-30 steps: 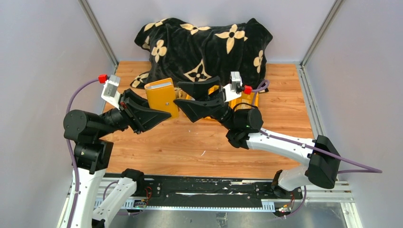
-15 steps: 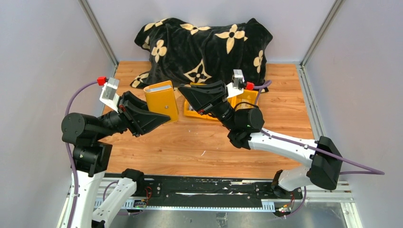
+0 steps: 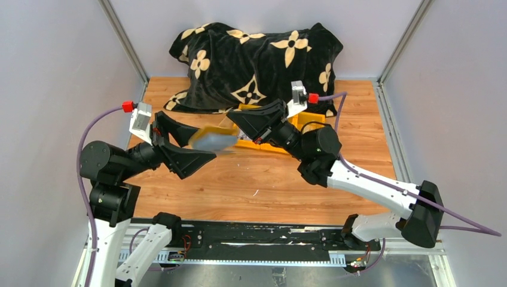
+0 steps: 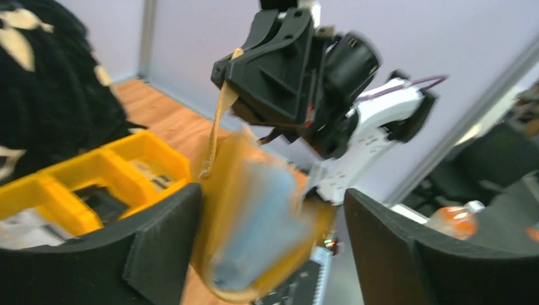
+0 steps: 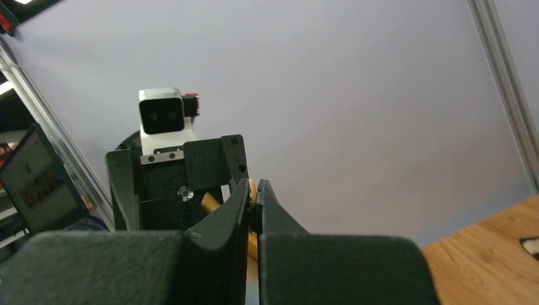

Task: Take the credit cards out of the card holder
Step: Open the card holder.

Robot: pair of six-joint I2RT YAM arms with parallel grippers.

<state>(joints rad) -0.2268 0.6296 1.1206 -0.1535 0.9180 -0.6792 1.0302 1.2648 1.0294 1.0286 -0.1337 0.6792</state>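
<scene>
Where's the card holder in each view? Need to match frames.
Top external: card holder centre-left, blurred, between the two arms' fingers.
Left wrist: card holder lower centre, between the left fingers; its flap runs up into the right fingers.
Right wrist: card holder shows only as a yellow sliver pinched at the fingertips.
Shared landmark: the right fingers clamped on the yellow flap.

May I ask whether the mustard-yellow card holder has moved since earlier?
Yes; the card holder tipped and shifted away from the black patterned blanket.
</scene>
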